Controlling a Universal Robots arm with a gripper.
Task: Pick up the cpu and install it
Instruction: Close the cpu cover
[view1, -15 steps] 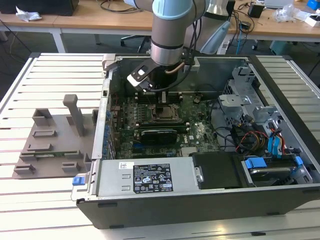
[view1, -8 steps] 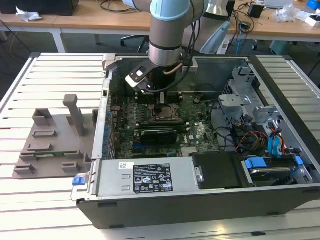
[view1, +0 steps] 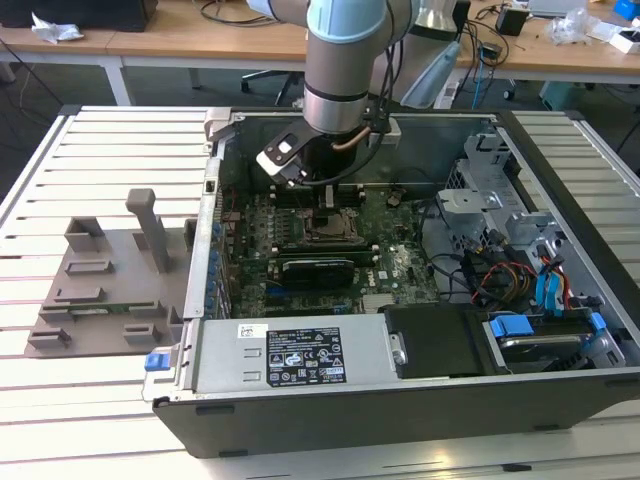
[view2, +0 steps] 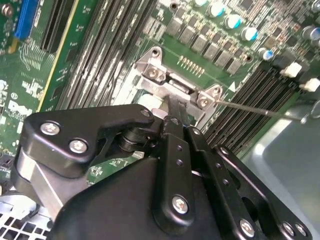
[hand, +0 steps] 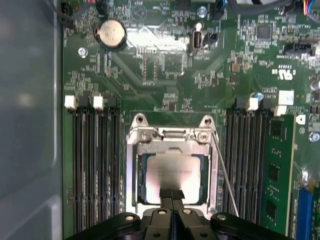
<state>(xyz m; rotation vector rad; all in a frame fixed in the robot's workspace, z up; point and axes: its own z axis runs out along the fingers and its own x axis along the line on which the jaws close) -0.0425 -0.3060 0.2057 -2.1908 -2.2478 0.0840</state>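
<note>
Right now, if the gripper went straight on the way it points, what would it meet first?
The cpu, lying in the socket frame directly ahead of the gripper. Whether they already touch is unclear.

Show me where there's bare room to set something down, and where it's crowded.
Free: table slats around the grey fixture plate, and slats at the exterior view's right of the computer case. Crowded: inside the case, where the gripper sits over the cpu, and around the cables.
</note>
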